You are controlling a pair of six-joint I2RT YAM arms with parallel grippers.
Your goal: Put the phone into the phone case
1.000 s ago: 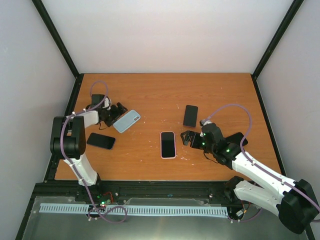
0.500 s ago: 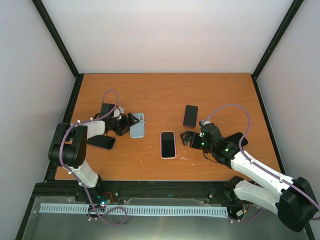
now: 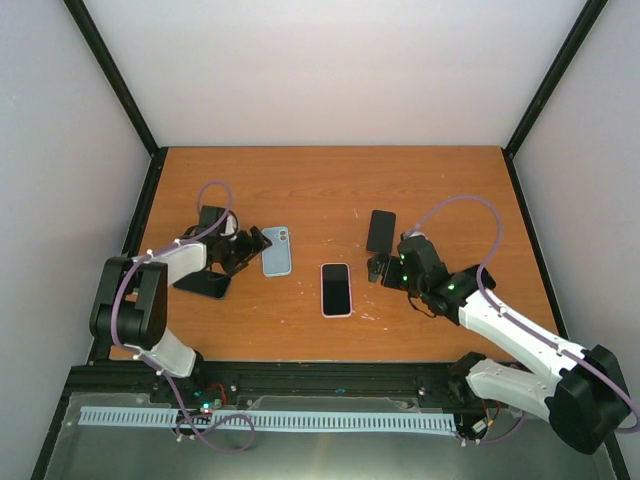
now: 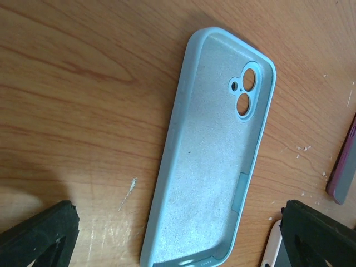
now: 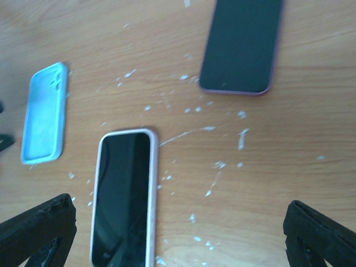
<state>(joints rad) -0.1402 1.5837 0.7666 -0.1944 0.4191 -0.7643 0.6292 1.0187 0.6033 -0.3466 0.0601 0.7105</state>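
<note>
While wide apart, left jaws just beside blue case [image 4: 214, 150]

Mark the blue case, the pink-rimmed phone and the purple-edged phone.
blue case [image 4: 208, 161], left wrist view, inner floor.
pink-rimmed phone [image 5: 122, 194], right wrist view, screen middle.
purple-edged phone [image 3: 381, 231], top view, screen middle.

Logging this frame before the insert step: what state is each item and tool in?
Blue case: empty, open side up, flat.
Pink-rimmed phone: flat, screen up, dark.
Purple-rimmed phone: flat, screen dark.
Black phone: lying flat, dark.
Left tool: open, empty.
Right tool: open, empty.
</note>
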